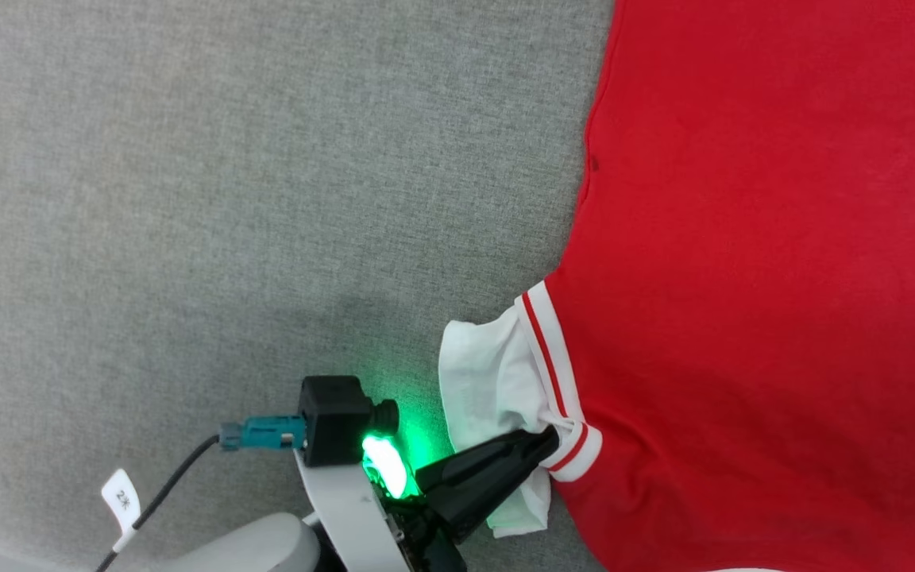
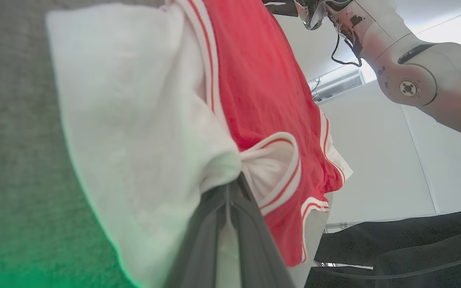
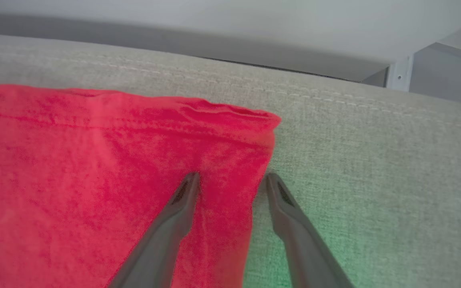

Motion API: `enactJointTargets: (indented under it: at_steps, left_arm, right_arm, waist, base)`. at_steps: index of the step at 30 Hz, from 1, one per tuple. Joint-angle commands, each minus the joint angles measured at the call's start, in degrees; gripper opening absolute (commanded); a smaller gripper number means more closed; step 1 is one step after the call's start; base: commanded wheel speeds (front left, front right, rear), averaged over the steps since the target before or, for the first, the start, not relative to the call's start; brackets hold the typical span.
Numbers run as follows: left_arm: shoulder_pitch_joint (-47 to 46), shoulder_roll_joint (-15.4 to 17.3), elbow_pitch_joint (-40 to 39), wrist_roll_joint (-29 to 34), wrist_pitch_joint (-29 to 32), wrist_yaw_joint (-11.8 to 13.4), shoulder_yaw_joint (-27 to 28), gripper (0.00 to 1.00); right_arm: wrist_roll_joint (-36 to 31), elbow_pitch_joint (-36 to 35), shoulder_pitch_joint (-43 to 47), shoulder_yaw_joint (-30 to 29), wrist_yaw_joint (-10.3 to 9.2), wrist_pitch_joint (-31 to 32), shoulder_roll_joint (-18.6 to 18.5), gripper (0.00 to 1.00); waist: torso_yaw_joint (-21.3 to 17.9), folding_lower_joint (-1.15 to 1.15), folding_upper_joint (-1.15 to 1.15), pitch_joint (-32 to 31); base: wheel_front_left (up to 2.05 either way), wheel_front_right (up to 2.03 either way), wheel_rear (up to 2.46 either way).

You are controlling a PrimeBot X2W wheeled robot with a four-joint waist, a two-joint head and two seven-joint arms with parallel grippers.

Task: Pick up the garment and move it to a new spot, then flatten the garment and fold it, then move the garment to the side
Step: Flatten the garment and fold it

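Closest in, the left pincer [image 1: 546, 439] is clamped tight on the garment [image 1: 743, 238], biting right where the white panel [image 1: 489, 373] meets the striped trim [image 1: 553, 357]. That looks a sensible spot: the doubled band gives those thin fingers something firm to pull on. Seen from its own wrist, the left pincer [image 2: 232, 188] has cloth bunched and puckered at the tips, so that's a real hold. Its green light [image 1: 384, 465] spills over the grey bench [image 1: 187, 199].

Further out, the garment lies spread across the bench, red and mostly smooth, reaching away to the right.

And at the far end, the right pincer [image 3: 232, 178] stands wide with nothing in it. One finger hangs over what looks like the garment [image 3: 94, 160] at a hemmed corner, the other over bare bench [image 3: 374, 160] just beside the edge. It's straddling that edge, likely lined up to close, so both ends can be lifted or drawn taut together.
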Motion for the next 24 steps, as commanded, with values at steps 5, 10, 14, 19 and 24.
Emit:
enactJointTargets:
  at_steps: [5, 10, 14, 19, 24]
  left_arm:
    - [-2.72, -1.65, 6.81, -0.84, -1.95, 0.13, 0.53, 0.0]
    - [-2.48, -1.21, 7.14, -1.12, -3.87, 0.13, 0.43, 0.0]
    - [-1.16, -0.31, 7.21, -1.7, -5.07, 0.13, 0.8, 0.0]
    - [1.43, 1.06, 7.34, -2.59, -5.97, 0.14, 1.47, 0.0]
    - [4.07, 2.31, 6.85, -3.06, -6.26, 0.13, 2.18, 0.0]
  right_arm:
    - [-0.41, 0.95, 4.37, 0.66, 0.16, -1.89, 0.46, 0.0]
    - [3.15, -1.84, 7.19, -1.45, 0.16, -4.18, -1.81, 0.0]
    - [5.65, -7.63, 12.4, -1.3, 0.16, -5.6, -4.78, 0.0]
    - [9.27, -18.1, 22.08, -0.22, 0.16, -6.66, -11.01, 0.0]
    - [14.4, -28.48, 33.03, 0.38, 0.16, -7.76, -18.32, 0.0]
  waist:
    - [-0.31, 0.0, 0.0, -1.84]
    - [-1.41, 0.0, 0.0, -5.2]
    - [-3.09, 0.0, 0.0, -8.55]
    - [-5.48, 0.0, 0.0, -12.77]
    - [-7.63, 0.0, 0.0, -16.11]
  base:
    - [0.0, 0.0, 0.0]
    - [0.0, 0.0, 0.0]
    - [0.0, 0.0, 0.0]
    - [0.0, 0.0, 0.0]
    - [0.0, 0.0, 0.0]
